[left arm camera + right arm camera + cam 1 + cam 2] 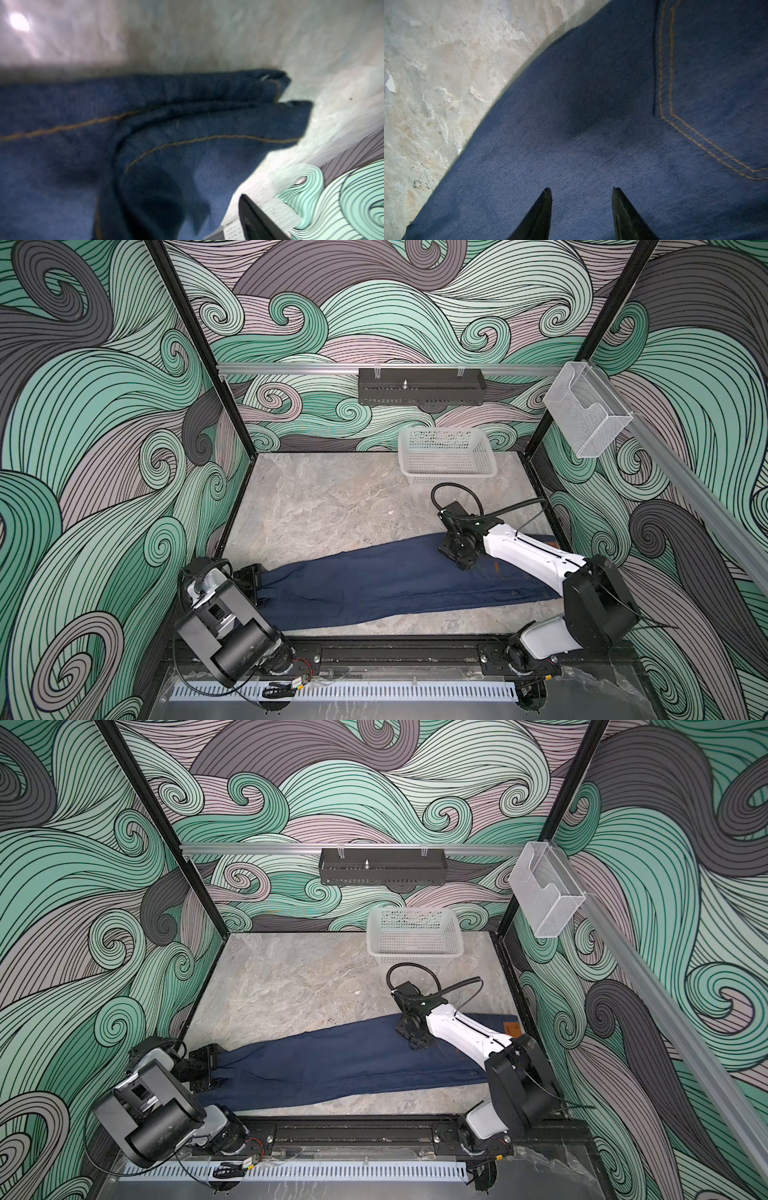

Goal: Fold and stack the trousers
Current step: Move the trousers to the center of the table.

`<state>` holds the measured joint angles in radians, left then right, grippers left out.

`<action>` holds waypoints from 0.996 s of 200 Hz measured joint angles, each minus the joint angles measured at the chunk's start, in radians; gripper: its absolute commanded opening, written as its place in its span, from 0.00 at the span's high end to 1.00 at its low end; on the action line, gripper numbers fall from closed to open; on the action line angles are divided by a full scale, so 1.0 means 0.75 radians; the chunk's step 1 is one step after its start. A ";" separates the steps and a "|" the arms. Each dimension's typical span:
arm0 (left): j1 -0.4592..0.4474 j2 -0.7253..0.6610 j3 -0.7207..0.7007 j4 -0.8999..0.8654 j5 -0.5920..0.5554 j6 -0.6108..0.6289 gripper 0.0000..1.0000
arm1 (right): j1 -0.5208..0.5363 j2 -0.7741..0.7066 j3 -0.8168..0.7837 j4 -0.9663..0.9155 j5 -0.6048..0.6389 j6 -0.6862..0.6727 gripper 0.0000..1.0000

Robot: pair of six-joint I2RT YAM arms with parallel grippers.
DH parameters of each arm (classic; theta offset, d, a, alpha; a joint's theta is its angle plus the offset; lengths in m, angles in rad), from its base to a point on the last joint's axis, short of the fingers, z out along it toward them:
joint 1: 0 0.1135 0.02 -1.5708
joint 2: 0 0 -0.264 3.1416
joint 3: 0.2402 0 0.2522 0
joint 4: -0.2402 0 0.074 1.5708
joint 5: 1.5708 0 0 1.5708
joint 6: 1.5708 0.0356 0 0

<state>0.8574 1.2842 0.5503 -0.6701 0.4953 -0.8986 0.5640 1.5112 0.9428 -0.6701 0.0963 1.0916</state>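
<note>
Jeans [374,585] lie halved lengthwise on the tabletop [332,497], well apart from the basket [453,473] — cross-folds and stacking remain. Left end effector [257,585], farthest from the basket, is spread at the hems [291,99]; right end effector [581,188], nearer it, is spread above the seat [591,104].

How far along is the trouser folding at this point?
Done: the trousers look folded lengthwise, one leg over the other, flat on the table. In hand: the left gripper stands open at the hems, and the right gripper is open above the seat near the back pocket; neither holds cloth. Left: the cross folds and stacking.
</note>
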 measured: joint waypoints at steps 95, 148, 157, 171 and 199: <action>-0.259 0.054 0.033 0.199 -0.128 -0.035 0.38 | -0.004 0.226 -0.014 0.170 -0.050 0.154 0.56; -0.359 0.321 0.260 0.335 -0.190 -0.053 0.40 | -0.039 0.373 0.143 0.277 -0.084 0.240 0.58; -0.369 0.369 0.305 0.359 -0.196 -0.062 0.41 | -0.046 0.405 0.180 0.299 -0.092 0.251 0.58; -0.387 0.441 0.375 0.385 -0.203 -0.077 0.42 | -0.061 0.461 0.248 0.328 -0.099 0.270 0.59; -0.428 0.573 0.512 0.431 -0.216 -0.109 0.46 | -0.096 0.579 0.394 0.371 -0.105 0.308 0.59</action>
<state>0.5365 1.7138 0.9340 -0.3470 0.3336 -0.9802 0.4923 1.9457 1.2381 -0.3920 0.0174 1.3224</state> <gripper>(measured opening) 0.560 0.412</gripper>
